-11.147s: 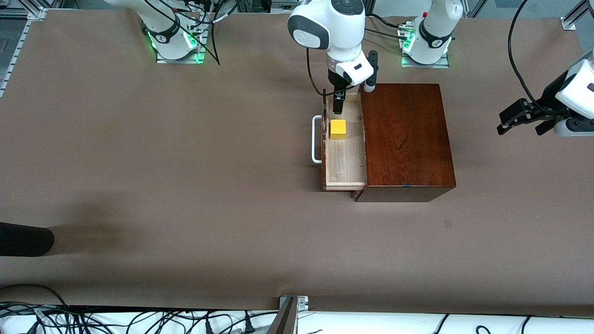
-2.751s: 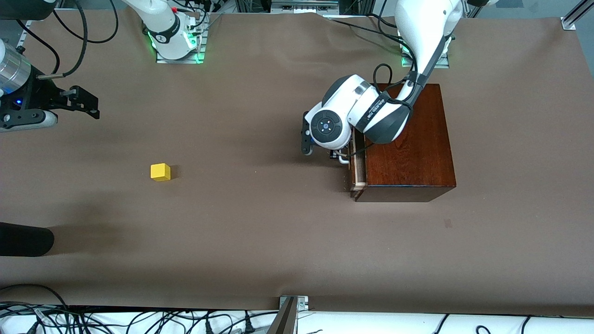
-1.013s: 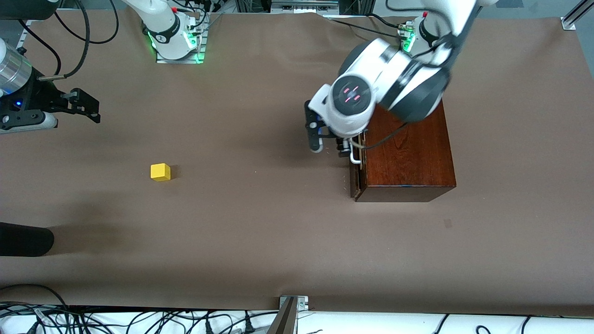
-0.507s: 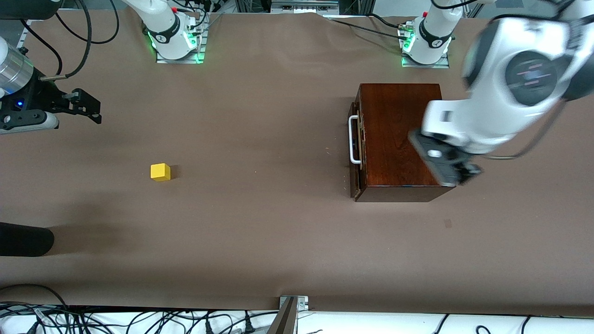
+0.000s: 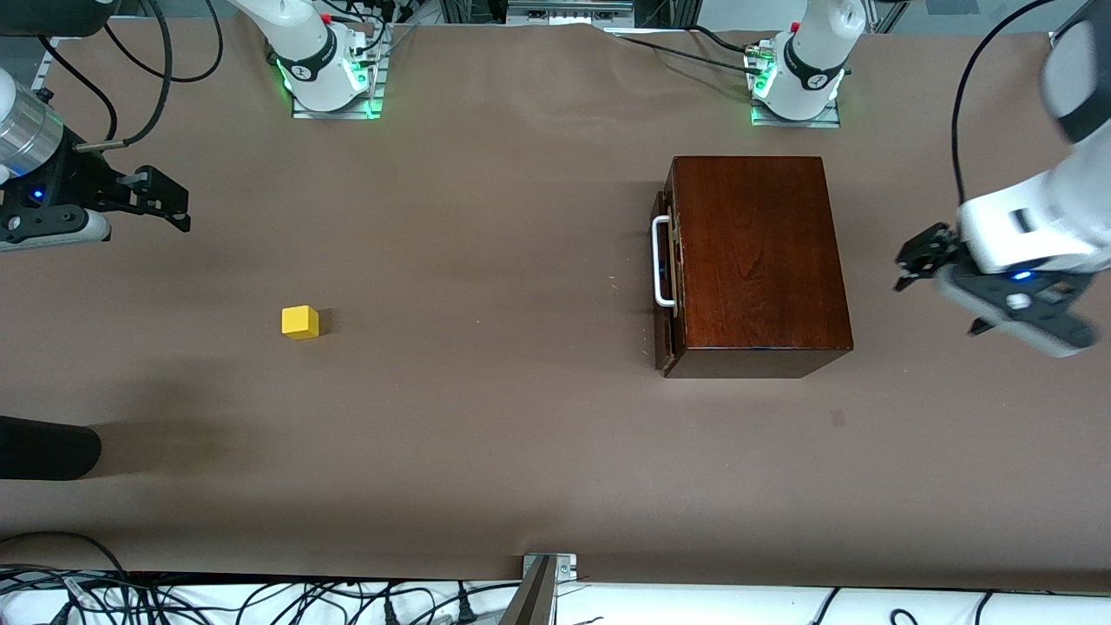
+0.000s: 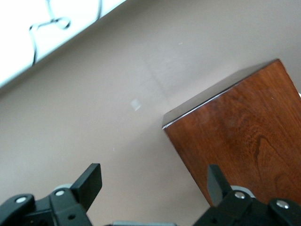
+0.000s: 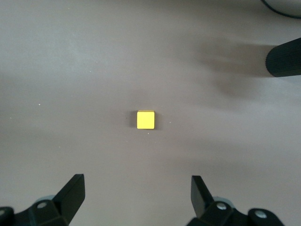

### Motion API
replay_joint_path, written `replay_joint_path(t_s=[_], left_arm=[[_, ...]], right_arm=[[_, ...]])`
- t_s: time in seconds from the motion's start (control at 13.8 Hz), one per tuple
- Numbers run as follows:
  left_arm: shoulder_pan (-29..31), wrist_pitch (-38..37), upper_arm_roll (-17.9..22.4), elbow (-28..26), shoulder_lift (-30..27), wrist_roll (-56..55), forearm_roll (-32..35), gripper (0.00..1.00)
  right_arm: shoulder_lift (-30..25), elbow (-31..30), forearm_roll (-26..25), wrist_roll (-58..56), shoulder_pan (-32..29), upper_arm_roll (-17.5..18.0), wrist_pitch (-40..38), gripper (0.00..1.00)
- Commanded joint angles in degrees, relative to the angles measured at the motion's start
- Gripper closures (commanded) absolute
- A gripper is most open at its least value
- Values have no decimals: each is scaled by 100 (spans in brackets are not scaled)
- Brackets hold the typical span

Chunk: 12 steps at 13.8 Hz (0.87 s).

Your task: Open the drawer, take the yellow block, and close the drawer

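The drawer (image 5: pixel 663 260) of the dark reddish-brown wooden box (image 5: pixel 755 260) is pushed in, its white bar handle (image 5: pixel 658 260) facing the right arm's end. The yellow block (image 5: pixel 300 321) lies on the bare table toward the right arm's end; it also shows in the right wrist view (image 7: pixel 146 119). My left gripper (image 5: pixel 933 260) is open and empty, up over the table at the left arm's end, beside the box (image 6: pixel 240 136). My right gripper (image 5: pixel 165 204) is open and empty, held up at the right arm's end of the table, waiting.
A black rounded object (image 5: pixel 43 447) pokes in at the right arm's end, nearer the front camera than the block; it shows in the right wrist view (image 7: pixel 284 57). Arm bases (image 5: pixel 330 74) (image 5: pixel 794 82) stand along the table's top edge.
The left arm has swung away from the drawer handle, over the box, out to the left arm's end. The drawer is now shut. The block and the right arm have moved from the drawer toward the right arm's end.
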Motion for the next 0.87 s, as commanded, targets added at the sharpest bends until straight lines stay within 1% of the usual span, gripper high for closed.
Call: replay_joint_path(t_s=[0.0,0.07,0.22,0.29,0.36,0.43,0.51,0.58,0.8], left_arm=[[373,-22,-302,-1155,-1137,-1274,-2,0],[496,-40,-320,-1348,-1244,-1547,-2,0],[506,-110,-347,-1647,-1446,-1673,7,0],[550,-241,-442,-1954,-1682,-1708,-11,0],[646,-68,-644,-2113,-1754,-1787,-2,0],[742,-23,-828,-2115,-1764,-2049,42,0],[752,-5,-891,-2124,-1764,-2434,268,0],[752,21,-918,-2159,-1773,-2769,349,0],[822,91,-918,-2185,-1755,-2807,323,0]], right_arm=[[47,114,174,-1,3,-15,-48,0],[47,114,165,-10,3,-15,-75,0],[47,114,165,-18,3,-15,-84,0],[38,123,157,-36,-6,-32,-93,0],[29,123,148,-36,-6,-32,-93,0],[29,115,165,-19,-6,-32,-93,0],[38,123,157,-18,-6,-24,-93,0],[38,115,165,-10,-6,-24,-75,0],[38,123,130,-18,12,-6,-40,0]])
